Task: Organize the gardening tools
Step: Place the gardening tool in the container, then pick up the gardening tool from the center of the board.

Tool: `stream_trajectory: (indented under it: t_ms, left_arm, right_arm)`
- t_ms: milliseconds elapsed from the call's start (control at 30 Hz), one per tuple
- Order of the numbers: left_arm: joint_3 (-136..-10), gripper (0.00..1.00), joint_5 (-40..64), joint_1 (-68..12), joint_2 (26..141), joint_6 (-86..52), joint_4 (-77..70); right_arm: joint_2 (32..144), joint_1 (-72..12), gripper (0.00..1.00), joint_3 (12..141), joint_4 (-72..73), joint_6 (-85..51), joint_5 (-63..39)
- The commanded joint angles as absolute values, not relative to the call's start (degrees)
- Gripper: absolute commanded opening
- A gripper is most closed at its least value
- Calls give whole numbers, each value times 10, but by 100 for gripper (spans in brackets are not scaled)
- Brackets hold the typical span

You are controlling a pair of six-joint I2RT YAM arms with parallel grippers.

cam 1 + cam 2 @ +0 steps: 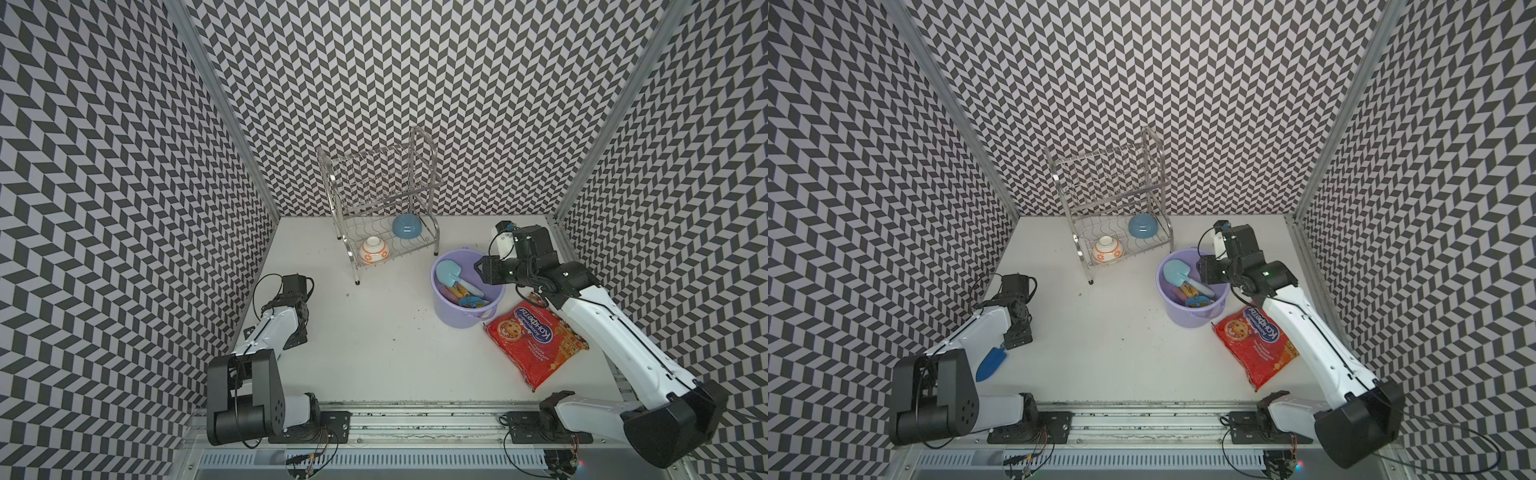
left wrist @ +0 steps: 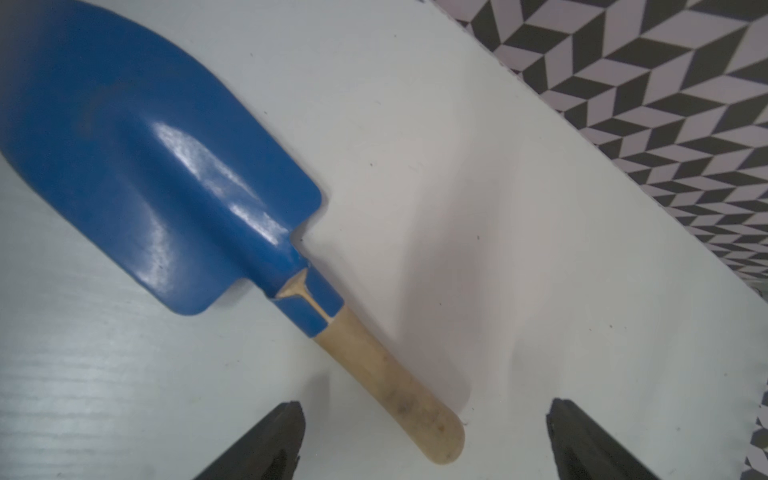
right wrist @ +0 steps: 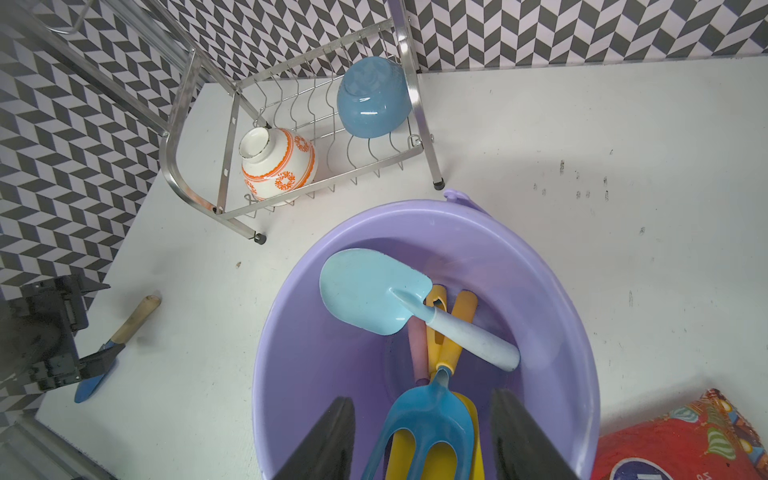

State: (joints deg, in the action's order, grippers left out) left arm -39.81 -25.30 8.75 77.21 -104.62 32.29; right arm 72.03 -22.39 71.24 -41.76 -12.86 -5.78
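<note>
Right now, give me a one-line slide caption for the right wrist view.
Right hand open over the lavender bucket, pale-blue trowel and blue fork lying inside.

The red snack packet (image 1: 540, 353) bears a blue oval (image 1: 528, 326) with a white Cyrillic word, seemingly "Конфетти"; the smaller print around it is too small to read.

Lavender bucket (image 3: 316, 374), pale-blue trowel (image 3: 365, 291), red snack bag (image 1: 536, 340) (walls (image 1: 374, 62): blk & wht chevron)

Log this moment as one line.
left gripper: open over blue trowel | right gripper: open above bucket | bucket: pale trowel, fork inside
</note>
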Motion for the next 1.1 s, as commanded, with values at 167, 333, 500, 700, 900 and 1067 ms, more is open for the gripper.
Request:
stream_trajectory:
  t_ms: [167,333,500,700,900,1067]
  left_arm:
    - [-377,94,-237,141,776,-1081,297]
    - [-377,94,-228,171,796,-1097,296]
    - [-377,85,-200,193,826,-1111,288]
    - [-372,63,-153,193,861,-1123,281]
    - [-357,31,-140,192,869,-1132,273]
    - [-350,15,-123,192,871,-1136,264]
  right_arm:
    - [712,-228,55,706,-397,-134,-61]
    - [709,-228,55,707,-396,-136,-57]
    - [704,-228,53,709,-393,-139,-54]
    - [694,-228,50,711,-383,-147,-48]
    - [668,-228,49,711,-369,-158,-31]
    - [646,-227,49,709,-360,-166,-19]
